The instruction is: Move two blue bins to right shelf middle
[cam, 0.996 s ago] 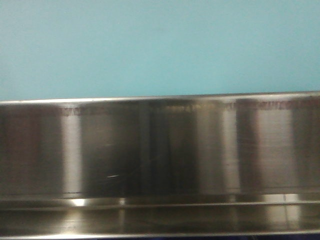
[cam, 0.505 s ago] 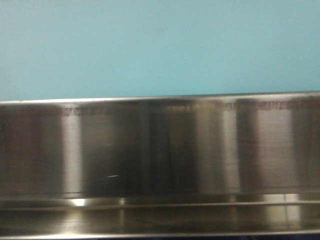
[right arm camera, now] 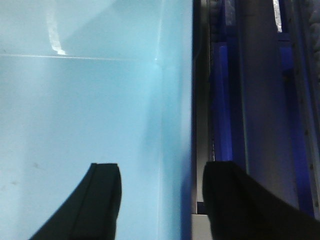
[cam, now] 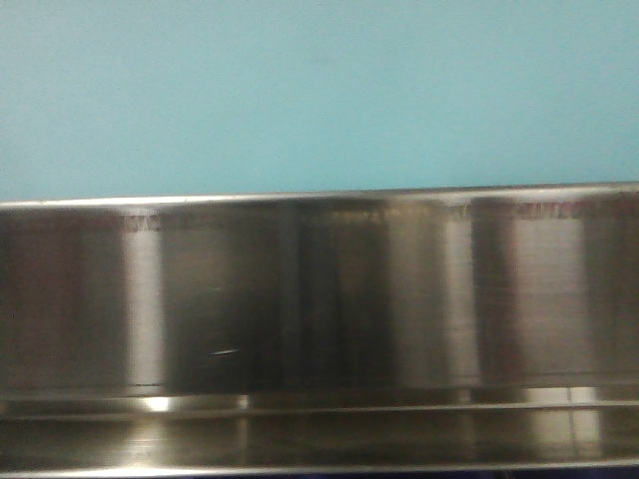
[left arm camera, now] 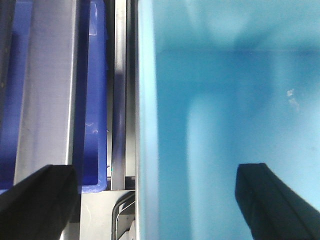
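My left gripper [left arm camera: 157, 205] is spread wide, its fingers astride the side wall of the light blue bin [left arm camera: 225, 100]. A dark blue bin [left arm camera: 95, 100] lies just beyond its outer finger. My right gripper [right arm camera: 172, 205] is likewise spread, astride a wall of that bin.

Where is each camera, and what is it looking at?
Front: on the robot's front, facing a pale blue surface above a steel shelf edge; no robot parts.
Left wrist: behind the left claw, black fingers showing, facing a pale blue bin.
Right wrist: behind the right claw, mirrored.
Both wrist views share that bin and dark blue bins.
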`<state>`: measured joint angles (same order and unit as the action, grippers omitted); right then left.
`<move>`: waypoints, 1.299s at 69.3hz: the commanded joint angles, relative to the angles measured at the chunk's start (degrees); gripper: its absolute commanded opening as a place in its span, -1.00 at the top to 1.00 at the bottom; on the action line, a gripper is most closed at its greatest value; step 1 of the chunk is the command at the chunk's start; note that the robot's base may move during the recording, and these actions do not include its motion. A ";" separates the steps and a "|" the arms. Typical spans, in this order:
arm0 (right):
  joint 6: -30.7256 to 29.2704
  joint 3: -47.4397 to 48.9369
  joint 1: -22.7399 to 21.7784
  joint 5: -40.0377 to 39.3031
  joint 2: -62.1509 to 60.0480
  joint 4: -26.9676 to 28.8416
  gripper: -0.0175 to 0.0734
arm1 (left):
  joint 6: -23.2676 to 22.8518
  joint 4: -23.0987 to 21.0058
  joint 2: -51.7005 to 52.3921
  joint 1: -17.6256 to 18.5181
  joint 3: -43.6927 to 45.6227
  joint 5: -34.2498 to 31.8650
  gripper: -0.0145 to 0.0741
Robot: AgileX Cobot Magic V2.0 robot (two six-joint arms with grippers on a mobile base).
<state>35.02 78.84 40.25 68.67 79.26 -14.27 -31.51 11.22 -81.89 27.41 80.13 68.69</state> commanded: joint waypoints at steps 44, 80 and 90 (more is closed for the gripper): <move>-0.11 -1.40 -0.17 1.29 0.71 1.62 0.03 | 0.07 0.97 0.03 -0.16 0.93 1.27 -0.54; -0.11 0.53 -0.17 1.29 0.60 1.62 0.03 | 0.07 1.09 2.01 -0.16 1.31 1.27 -0.54; -0.11 0.56 -0.17 1.29 0.60 1.62 0.03 | 0.07 1.09 2.01 -0.16 1.31 1.27 -0.54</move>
<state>35.02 79.42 40.25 69.42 79.35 -13.69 -31.51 12.19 -80.38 27.41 81.44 70.08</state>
